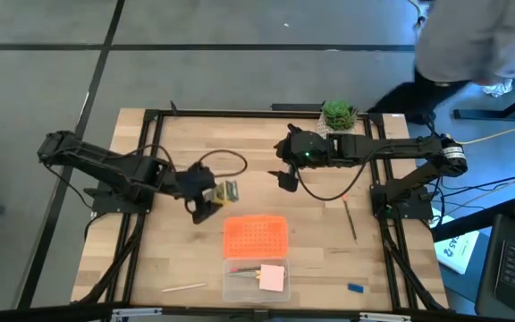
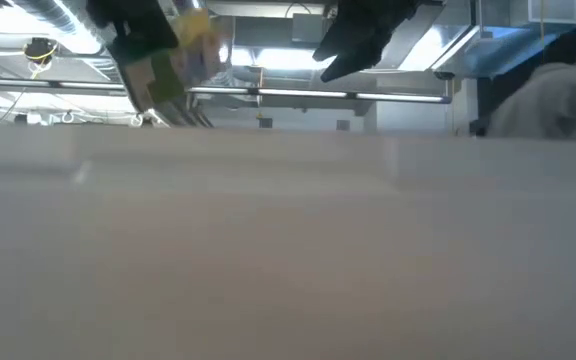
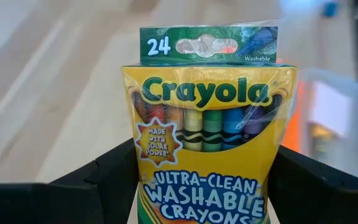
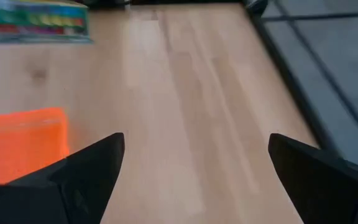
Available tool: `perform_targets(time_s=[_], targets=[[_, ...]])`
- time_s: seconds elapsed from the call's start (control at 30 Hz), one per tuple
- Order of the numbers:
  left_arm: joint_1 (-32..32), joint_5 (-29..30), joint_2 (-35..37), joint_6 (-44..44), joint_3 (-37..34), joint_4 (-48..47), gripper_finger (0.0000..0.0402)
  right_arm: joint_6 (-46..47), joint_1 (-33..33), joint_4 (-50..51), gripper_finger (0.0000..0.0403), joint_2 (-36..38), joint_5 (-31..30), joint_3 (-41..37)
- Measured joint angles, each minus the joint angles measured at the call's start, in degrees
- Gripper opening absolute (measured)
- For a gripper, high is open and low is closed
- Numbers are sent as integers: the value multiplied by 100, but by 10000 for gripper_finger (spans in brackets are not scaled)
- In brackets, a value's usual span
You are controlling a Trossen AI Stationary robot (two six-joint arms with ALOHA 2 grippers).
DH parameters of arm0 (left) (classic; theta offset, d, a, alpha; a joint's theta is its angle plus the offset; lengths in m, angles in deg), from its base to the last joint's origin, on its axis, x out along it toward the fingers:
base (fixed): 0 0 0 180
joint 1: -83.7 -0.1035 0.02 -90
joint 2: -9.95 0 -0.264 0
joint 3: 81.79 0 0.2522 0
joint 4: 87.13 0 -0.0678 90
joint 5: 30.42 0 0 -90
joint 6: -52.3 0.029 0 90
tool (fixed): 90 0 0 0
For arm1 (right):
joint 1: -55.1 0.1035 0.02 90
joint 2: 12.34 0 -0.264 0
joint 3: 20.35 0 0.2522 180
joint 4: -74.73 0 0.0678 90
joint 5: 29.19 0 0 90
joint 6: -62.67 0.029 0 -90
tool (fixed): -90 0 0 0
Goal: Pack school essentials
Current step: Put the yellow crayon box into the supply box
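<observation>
Looking down in the high view, the left gripper (image 1: 211,199) is seen over the middle of the wooden table (image 1: 150,259), pinching the green-and-yellow crayon box (image 1: 227,190) just up-table of the orange lid (image 1: 256,236). That lid lies against the clear case (image 1: 240,284), in which a pale pink square pad (image 1: 273,278) and a few thin items are seen. A pencil (image 1: 350,220) is found near the right arm's base, a pale stick (image 1: 184,288) near the front edge on the left, and a tiny blue piece (image 1: 355,288) near the front edge on the right. The right gripper (image 1: 287,179) is held above the table's middle, fingers spread and empty, with a potted green plant (image 1: 339,114) at the far edge behind it. In the low view, the crayon box (image 2: 173,62) is seen lifted off the table in the left gripper (image 2: 138,50), and the right gripper (image 2: 353,45) is also raised. In the left wrist view, the box (image 3: 207,130) is shown upright between the two dark fingers (image 3: 101,180). In the right wrist view, the spread fingers (image 4: 89,165) are shown over bare wood, with the orange lid (image 4: 20,143) and the crayon box (image 4: 36,22) beyond.
</observation>
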State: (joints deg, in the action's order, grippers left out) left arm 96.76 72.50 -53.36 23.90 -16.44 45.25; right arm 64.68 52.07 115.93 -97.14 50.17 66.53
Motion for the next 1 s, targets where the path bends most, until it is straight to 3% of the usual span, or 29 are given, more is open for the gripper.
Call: perform_targets(time_s=[0.2, 0.3, 0.57, 0.7, 1.0], targets=[[669, 7, -264, 7, 2, 617, 288, -151, 211, -64, 398, 35, 1728, 0], [868, 8, -466, 41, 0, 778, 288, -234, 466, -96, 398, 95, 2171, 0], [1093, -25, -924, 47, 0, 1184, 288, -205, 1318, -234, 398, 375, 2232, 4], [1253, -36, -1070, 52, 0, 1489, 288, -64, 1639, -229, 398, 425, 1914, 4], [1725, 8, -1614, 44, 0, 2106, 288, 71, 1899, -236, 398, 437, 1582, 4]])
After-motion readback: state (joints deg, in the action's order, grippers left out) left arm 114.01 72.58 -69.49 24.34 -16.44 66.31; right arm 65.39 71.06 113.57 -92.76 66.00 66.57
